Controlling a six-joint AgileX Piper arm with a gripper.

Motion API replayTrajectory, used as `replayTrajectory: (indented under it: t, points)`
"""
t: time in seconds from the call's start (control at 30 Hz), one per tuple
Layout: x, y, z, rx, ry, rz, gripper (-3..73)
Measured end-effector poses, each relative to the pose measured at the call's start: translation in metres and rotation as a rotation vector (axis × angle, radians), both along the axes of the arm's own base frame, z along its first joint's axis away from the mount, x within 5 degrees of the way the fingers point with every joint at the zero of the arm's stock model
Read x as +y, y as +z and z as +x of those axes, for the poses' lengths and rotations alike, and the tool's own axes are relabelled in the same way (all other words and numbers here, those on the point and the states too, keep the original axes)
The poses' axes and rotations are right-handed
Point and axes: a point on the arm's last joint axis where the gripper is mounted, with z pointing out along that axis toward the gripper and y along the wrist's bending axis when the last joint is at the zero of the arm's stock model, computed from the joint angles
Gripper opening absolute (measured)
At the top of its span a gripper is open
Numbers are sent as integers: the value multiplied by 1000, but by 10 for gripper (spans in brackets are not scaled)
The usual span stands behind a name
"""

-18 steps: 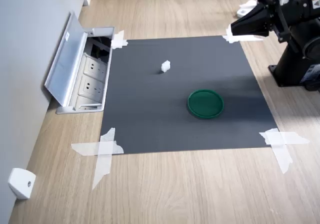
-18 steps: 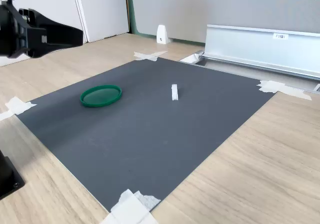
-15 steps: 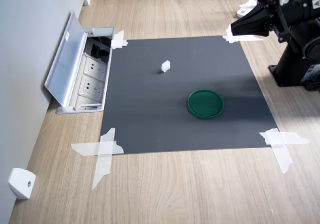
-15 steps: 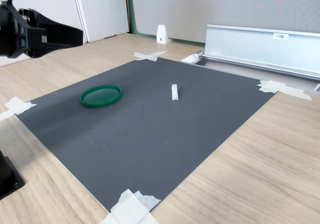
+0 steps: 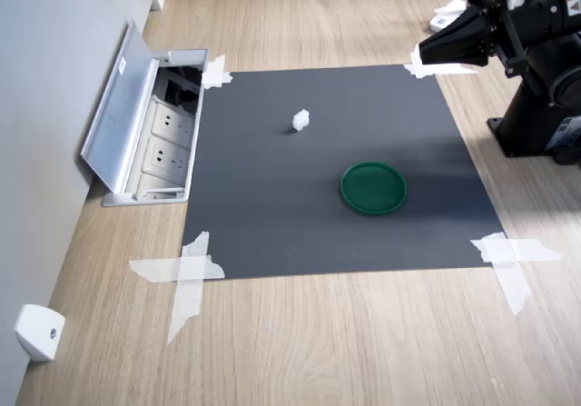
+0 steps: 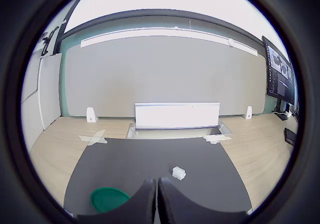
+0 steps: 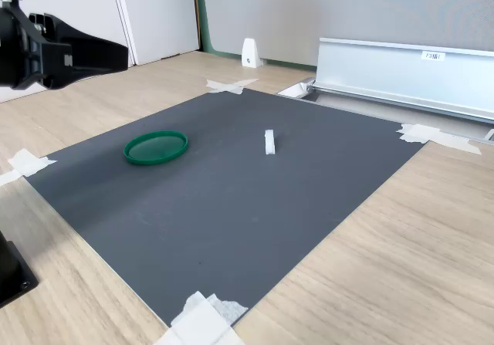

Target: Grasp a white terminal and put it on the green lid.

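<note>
The gripper (image 5: 427, 50) hangs high above the far corner of the dark mat (image 5: 272, 206), at the first exterior view's upper right. Its fingers (image 6: 150, 199) are pressed together with no visible gap in the wrist view, and nothing is between them. The arm's pose looks like a start or rest position — raised and pulled back, so all cameras see the whole working area.

The white terminal (image 5: 300, 120) stands alone on the mat, well apart from the gripper and from the green lid (image 5: 373, 188). In the second exterior view the terminal (image 7: 269, 141) appears to the right of the lid (image 7: 156, 147), with open mat between them; the wrist view shows the terminal (image 6: 178, 173) a little ahead of the fingertips and the lid (image 6: 110, 199) nearer in and off to the side. The mat is held flat on the wooden surface (image 5: 363, 333) by white tape strips (image 5: 186, 270) at its corners, probably to give a plain dark background against which the small white part stands out.

The terminal is too small for its stepped shape to be made out. The arm's base (image 5: 545, 124) is cut off by the frame edge in the first exterior view, and the wrist view clips the lid's near rim behind the fingers. An open socket box (image 5: 159, 138) sits beside the mat — its contents are only partly visible.
</note>
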Motion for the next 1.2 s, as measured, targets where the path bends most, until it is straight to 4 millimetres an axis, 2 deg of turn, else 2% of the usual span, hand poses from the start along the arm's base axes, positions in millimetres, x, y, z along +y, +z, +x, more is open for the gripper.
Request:
replayTrajectory:
  t: [1.2]
  points:
    - [0, 4, -1, -11, 3, 11, -9]
